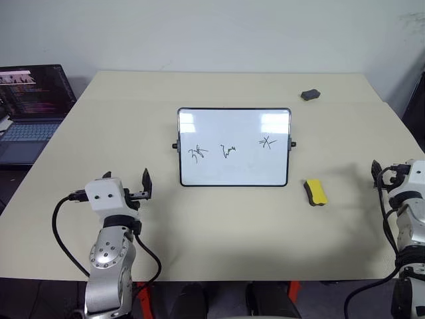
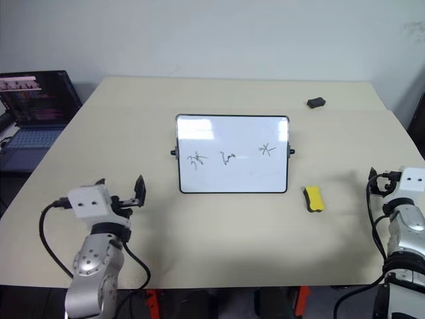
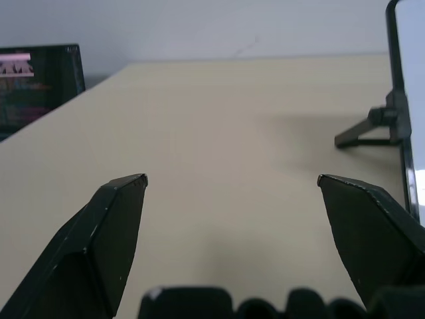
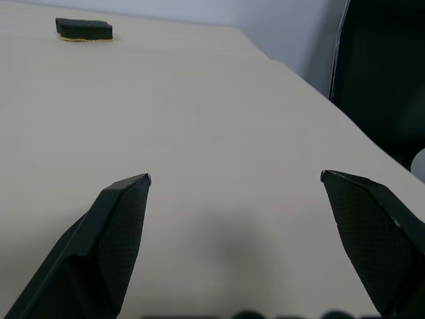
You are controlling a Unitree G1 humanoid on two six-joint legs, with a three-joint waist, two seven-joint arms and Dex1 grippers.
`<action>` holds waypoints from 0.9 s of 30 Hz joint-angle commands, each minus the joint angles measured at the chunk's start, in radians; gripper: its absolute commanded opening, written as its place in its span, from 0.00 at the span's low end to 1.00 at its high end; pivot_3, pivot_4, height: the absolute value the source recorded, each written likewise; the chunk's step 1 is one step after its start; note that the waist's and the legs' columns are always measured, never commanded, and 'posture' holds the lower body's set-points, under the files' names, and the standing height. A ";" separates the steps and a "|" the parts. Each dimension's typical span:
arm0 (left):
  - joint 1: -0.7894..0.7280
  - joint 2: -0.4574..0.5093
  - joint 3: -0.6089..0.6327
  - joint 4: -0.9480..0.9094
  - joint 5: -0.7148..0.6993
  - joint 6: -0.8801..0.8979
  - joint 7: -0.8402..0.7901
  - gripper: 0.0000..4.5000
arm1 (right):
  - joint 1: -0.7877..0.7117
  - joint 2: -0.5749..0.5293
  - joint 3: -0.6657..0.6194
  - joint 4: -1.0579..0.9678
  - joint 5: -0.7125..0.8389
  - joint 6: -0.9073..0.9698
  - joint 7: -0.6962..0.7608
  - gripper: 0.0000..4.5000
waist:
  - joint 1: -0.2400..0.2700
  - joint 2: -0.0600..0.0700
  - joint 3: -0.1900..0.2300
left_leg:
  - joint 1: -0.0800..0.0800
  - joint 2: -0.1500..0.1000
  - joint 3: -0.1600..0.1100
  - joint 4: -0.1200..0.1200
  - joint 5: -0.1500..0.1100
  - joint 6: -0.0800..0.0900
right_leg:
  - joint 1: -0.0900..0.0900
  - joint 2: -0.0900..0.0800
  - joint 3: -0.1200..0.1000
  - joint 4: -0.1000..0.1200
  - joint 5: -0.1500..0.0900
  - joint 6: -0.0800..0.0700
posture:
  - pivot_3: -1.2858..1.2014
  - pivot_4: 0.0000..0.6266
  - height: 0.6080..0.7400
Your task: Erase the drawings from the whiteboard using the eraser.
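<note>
**Both grippers empty, eraser on the table**

We see the whiteboard (image 1: 234, 147) propped mid-table with three drawings (image 1: 228, 151) on it. The eraser (image 1: 315, 192) lies just right of its lower corner. Our left gripper (image 3: 232, 183) and right gripper (image 4: 236, 178) hover with jaws spread wide. Head views add a laptop (image 1: 33, 109); the left wrist view reveals the board's stand (image 3: 369, 129).

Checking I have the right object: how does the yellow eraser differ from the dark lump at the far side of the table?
The eraser is yellow-topped, oblong and near the whiteboard's right corner; the lump is dark grey, also oblong, smaller-looking and behind the board. Both lie untouched on the table.
</note>
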 commanded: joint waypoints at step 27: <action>-0.132 0.560 0.135 -0.103 -0.537 0.240 -0.662 1.00 | 0.364 0.117 -0.024 -1.078 0.333 0.653 -0.063 0.99 | 0.003 0.004 0.002 | -0.002 0.000 -0.002 0.001 0.000 0.000 | -0.003 -0.001 -0.002 0.001 0.000 0.000 | 0.52 0.24 1.00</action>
